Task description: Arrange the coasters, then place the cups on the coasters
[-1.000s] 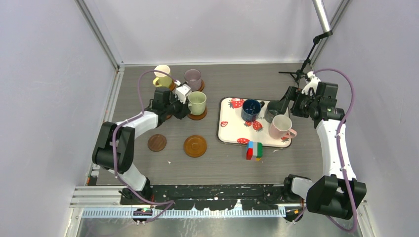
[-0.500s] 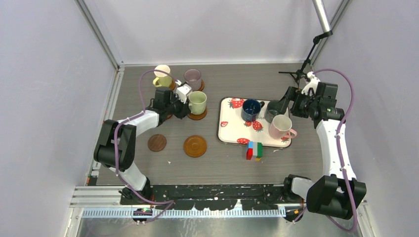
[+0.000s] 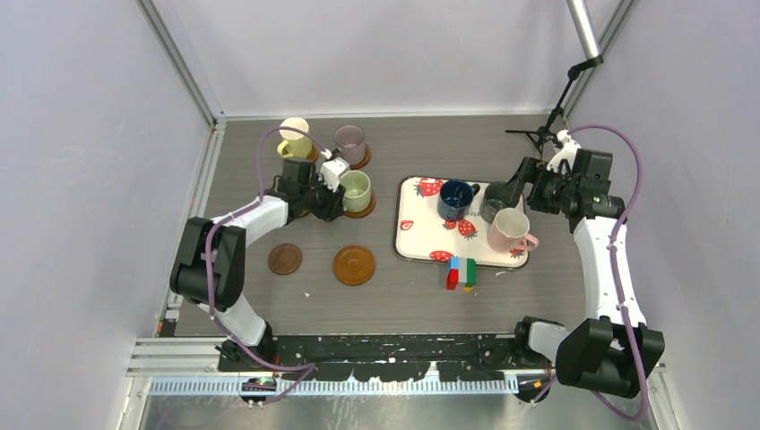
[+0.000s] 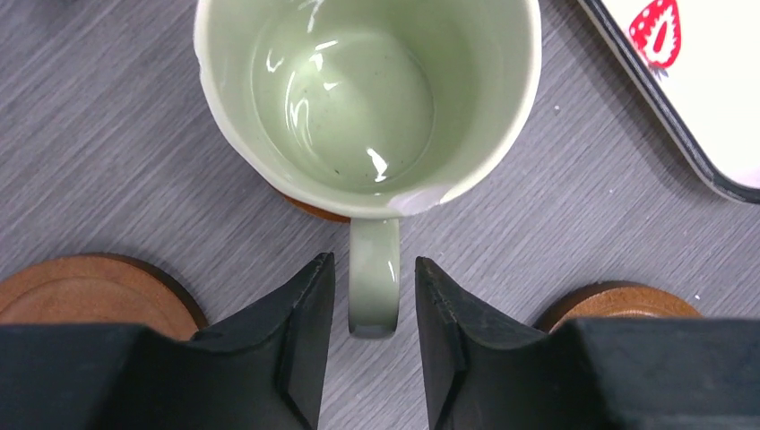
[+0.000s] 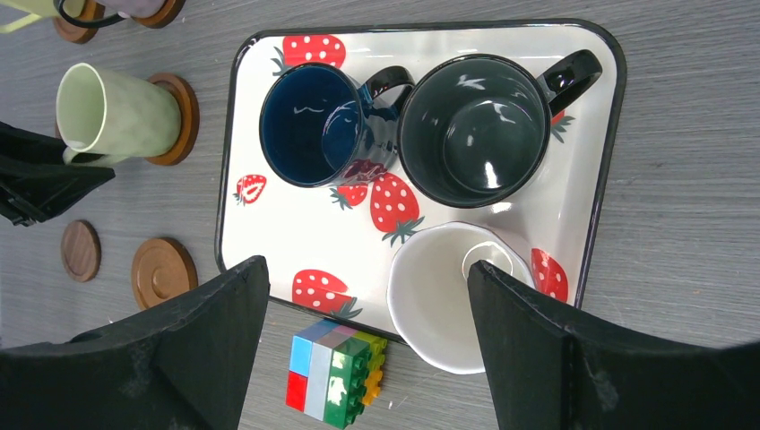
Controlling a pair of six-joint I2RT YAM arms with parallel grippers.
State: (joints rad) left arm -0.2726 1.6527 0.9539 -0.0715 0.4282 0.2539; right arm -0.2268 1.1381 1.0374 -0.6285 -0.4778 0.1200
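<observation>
The light green cup [image 3: 356, 189] [image 4: 367, 98] stands upright on a brown coaster [image 3: 366, 209]. My left gripper [image 3: 330, 195] [image 4: 374, 269] is open just a little, its jaws either side of the cup's handle [image 4: 374, 287] with a gap on each side. The yellow cup [image 3: 294, 139] and the mauve cup [image 3: 349, 141] sit on coasters at the back. Two bare coasters, one dark [image 3: 285, 259] and one lighter [image 3: 354, 265], lie nearer. The dark blue cup [image 5: 309, 121], grey cup [image 5: 470, 130] and pink cup [image 5: 448, 296] are on the tray. My right gripper [image 3: 513, 190] [image 5: 366, 264] hangs open above them.
The white strawberry-print tray [image 3: 417, 242] lies right of centre. A multicoloured block toy [image 3: 462, 273] [image 5: 336, 372] stands just off its near edge. Edges of two more coasters [image 4: 90, 287] [image 4: 618, 300] flank my left fingers. A black stand [image 3: 547, 130] is at the back right.
The green cup has come down onto its coaster. My left jaws were shut on its handle and have now parted from it. The right arm has not moved.
</observation>
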